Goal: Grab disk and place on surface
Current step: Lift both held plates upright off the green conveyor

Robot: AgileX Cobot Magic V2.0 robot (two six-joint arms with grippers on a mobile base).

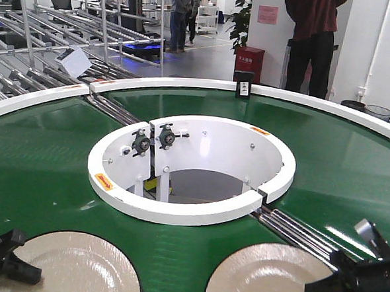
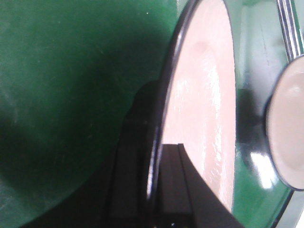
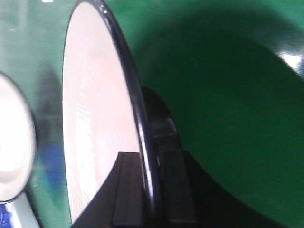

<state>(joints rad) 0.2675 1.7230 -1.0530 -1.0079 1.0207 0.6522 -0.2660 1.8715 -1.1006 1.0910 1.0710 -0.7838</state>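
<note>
Held up above the green ring-shaped conveyor belt [image 1: 42, 150], at its near edge, are 2 round cream disks w/ black rims: left disk [image 1: 75, 264] and right disk [image 1: 266, 279], well apart, both nearer than the white inner ring wall [image 1: 177, 214]. L gripper [image 1: 29, 256] has its black fingers [image 2: 175, 190] pinched on the left disk's rim, one per face. R gripper [image 1: 323, 276] straddles the right disk's rim; black finger on each side, clamped.
</note>
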